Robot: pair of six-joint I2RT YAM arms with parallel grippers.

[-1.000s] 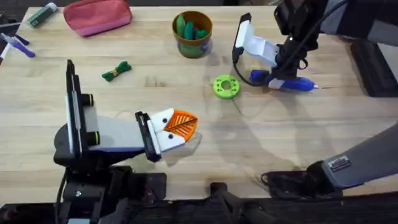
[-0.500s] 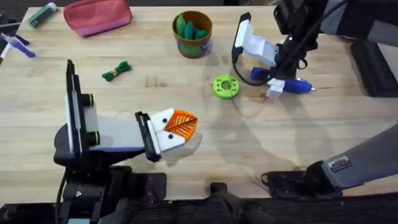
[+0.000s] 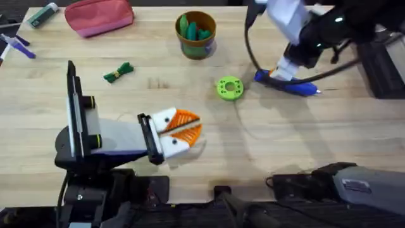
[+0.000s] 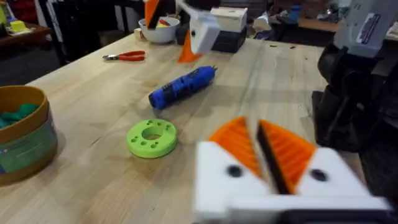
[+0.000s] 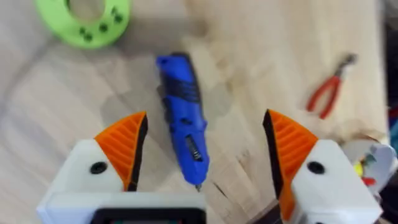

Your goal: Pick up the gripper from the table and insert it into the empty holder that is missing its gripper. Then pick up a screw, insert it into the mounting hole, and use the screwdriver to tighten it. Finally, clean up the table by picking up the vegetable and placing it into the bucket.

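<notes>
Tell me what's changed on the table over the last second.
The right gripper let go of the screwdriver and lifted off; it now hangs open above it. The screwdriver lies flat on the table, about where it was. The left gripper has opened a little. The green disc, vegetable and bucket haven't moved.

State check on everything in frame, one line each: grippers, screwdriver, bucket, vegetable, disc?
left gripper: low over the table, jaws nearly shut, nothing visibly held.
right gripper: above the screwdriver, jaws open wide, empty.
screwdriver: lying flat on the table, not gripped.
bucket: upright, green pieces inside.
vegetable: lying on the table, outside the bucket.
green disc: flat on the table.
pliers: lying on the table, untouched.
</notes>
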